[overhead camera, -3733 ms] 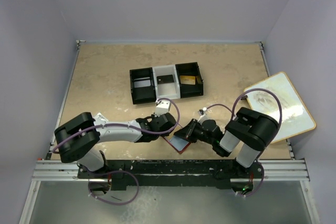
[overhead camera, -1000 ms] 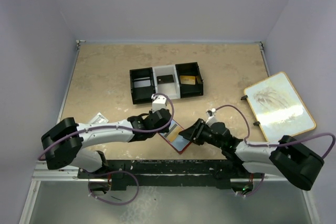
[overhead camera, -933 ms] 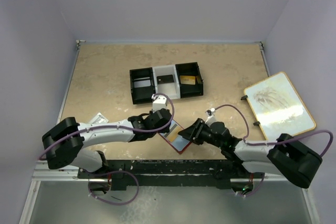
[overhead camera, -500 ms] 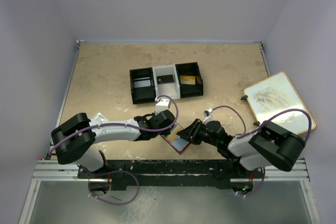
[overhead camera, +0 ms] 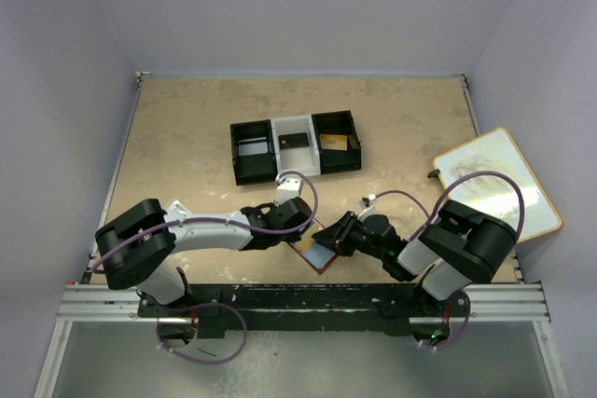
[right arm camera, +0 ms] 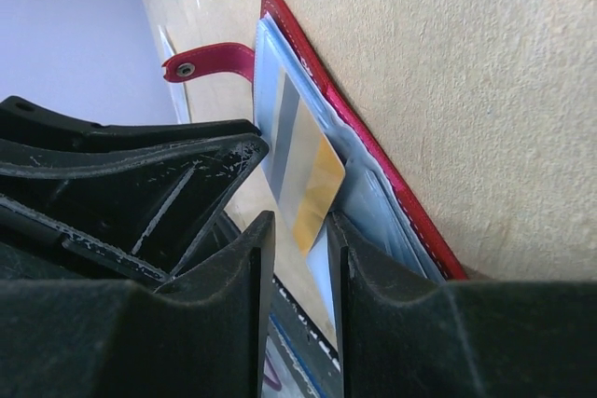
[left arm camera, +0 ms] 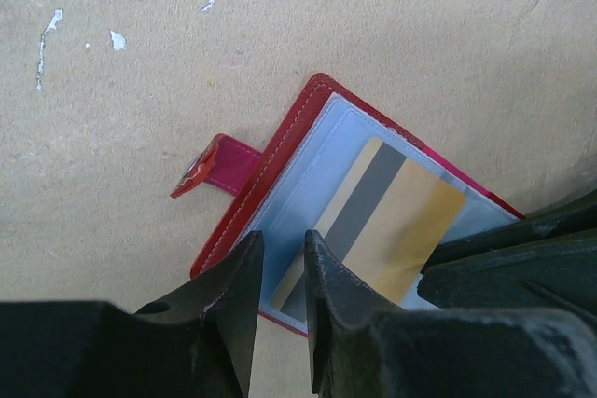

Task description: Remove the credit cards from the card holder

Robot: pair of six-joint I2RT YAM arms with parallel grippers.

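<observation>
The red card holder (overhead camera: 317,253) lies open on the table by the near edge, its pale blue panels facing up. It also shows in the left wrist view (left arm camera: 280,160) and the right wrist view (right arm camera: 373,151). A yellow credit card (left arm camera: 410,230) with a grey stripe sticks partly out of a pocket. My left gripper (left arm camera: 283,253) hovers over the holder's left panel with its fingers narrowly apart and nothing between them. It also shows in the top view (overhead camera: 300,235). My right gripper (right arm camera: 300,223) is narrowly open, with the card's corner (right arm camera: 312,188) between its fingers. It also shows in the top view (overhead camera: 329,241).
A black-and-white three-compartment tray (overhead camera: 297,144) stands mid-table, with small items in its middle and right sections. A wood-framed board (overhead camera: 494,188) lies at the right edge. The holder's snap strap (left arm camera: 213,167) sticks out to the left. Both grippers crowd the holder.
Over the last second my right arm's elbow has swung in from the far right and folded up. Both grippers stay at the card holder. The left one has stayed in place.
</observation>
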